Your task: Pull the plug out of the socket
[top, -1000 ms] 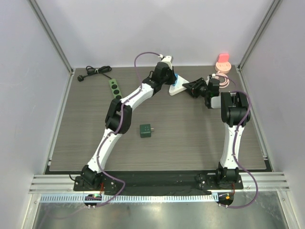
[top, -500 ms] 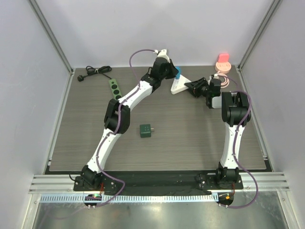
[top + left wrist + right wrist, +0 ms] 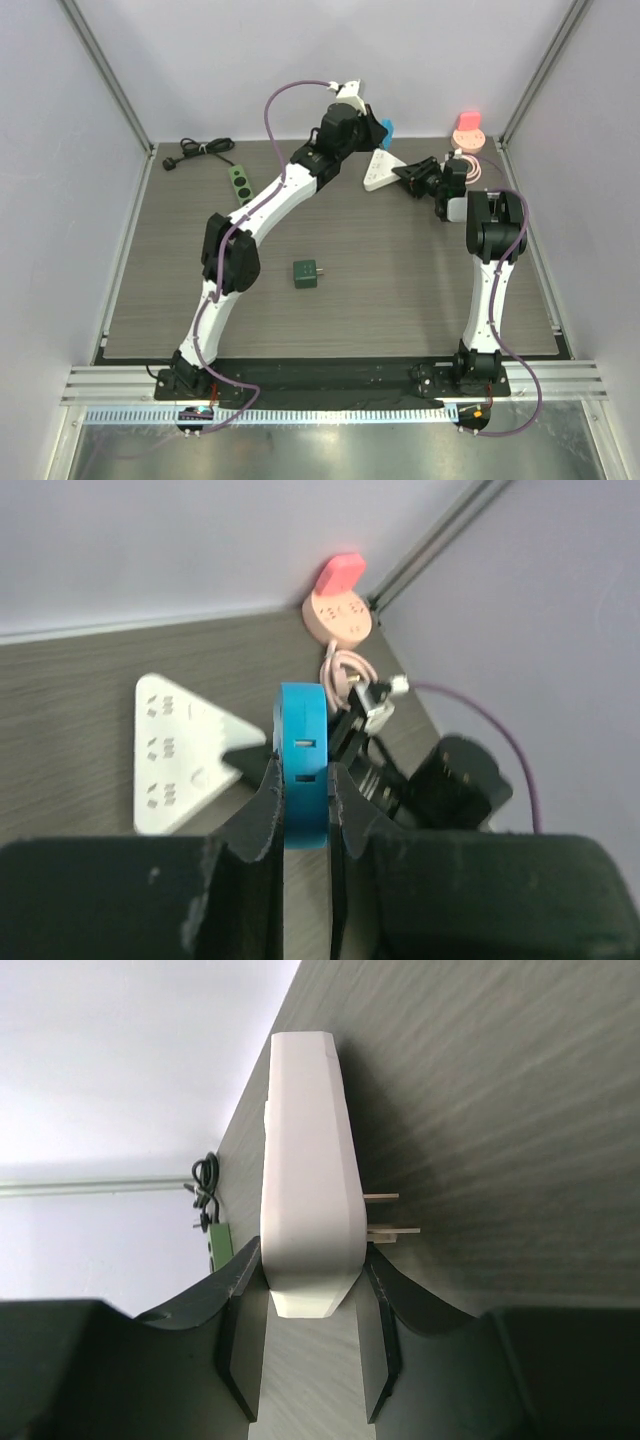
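The blue plug (image 3: 386, 131) is clamped between my left gripper's (image 3: 379, 130) fingers and hangs in the air, clear of the white triangular socket (image 3: 379, 172) below it. In the left wrist view the plug (image 3: 302, 755) sits between the fingers of the left gripper (image 3: 302, 785), with the socket (image 3: 175, 750) on the table behind. My right gripper (image 3: 407, 178) is shut on the socket's right corner. In the right wrist view the socket (image 3: 305, 1175) stands edge-on between the fingers of the right gripper (image 3: 310, 1305).
A green power strip (image 3: 240, 184) with a black cable (image 3: 200, 150) lies at the back left. A small green cube (image 3: 306, 274) sits mid-table. A pink round socket (image 3: 467, 133) with a coiled cord stands at the back right corner.
My left gripper has risen with the blue plug, which has come off the white socket. The right gripper and socket shifted slightly right.
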### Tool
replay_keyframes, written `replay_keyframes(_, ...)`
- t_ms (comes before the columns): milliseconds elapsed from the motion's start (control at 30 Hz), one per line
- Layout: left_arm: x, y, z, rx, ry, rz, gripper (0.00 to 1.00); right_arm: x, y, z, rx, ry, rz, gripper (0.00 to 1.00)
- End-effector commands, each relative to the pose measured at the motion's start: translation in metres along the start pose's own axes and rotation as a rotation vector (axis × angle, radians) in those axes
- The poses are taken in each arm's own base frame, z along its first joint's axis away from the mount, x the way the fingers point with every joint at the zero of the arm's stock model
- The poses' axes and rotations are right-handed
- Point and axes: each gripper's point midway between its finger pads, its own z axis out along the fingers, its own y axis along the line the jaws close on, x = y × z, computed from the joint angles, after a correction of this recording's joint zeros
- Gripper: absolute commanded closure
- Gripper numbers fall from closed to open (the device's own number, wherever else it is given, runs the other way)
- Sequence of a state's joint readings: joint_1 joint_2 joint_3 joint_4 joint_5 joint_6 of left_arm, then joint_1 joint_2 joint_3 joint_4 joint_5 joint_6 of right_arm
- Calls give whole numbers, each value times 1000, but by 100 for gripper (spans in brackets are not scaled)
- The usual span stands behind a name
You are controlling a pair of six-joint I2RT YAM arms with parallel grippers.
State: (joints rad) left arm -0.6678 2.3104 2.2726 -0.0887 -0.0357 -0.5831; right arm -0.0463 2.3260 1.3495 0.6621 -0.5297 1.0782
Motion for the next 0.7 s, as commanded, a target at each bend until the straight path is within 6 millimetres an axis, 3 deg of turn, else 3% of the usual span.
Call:
replay_keyframes(0,3,-4,-34,39,95,79,100,-35,-24,9,79,-109,-44,99)
replay_keyframes(67,11,-16,-54,102,161,69,100,-40,-25,14,85,-120,-33,99)
replay_keyframes(100,33,-9,-60,96,223,59,100,-44,-21,17,84,-128,-40,99)
replay_keyframes(167,55,-8,-76,123,314,37,100,-48,-23,18,97,-143,-40,98)
replay_keyframes(267,94,-5,-106,156,451,-20,100,-53,-28,20,130,-147,-61,90)
replay_keyframes(300,118,5,-117,140,514,-40,100,-54,-30,21,141,-147,-74,83)
replay_keyframes(333,118,3,-127,147,524,-50,100,-58,-29,21,149,-149,-94,80)
replay_keyframes(400,145,12,-142,141,598,-69,100,-59,-28,22,150,-144,-111,72)
replay_keyframes(467,153,15,-151,138,632,-83,100,-58,-26,22,138,-139,-118,65)
replay_keyframes(667,184,15,-185,133,790,-182,100,-55,-29,19,151,-110,-154,57)
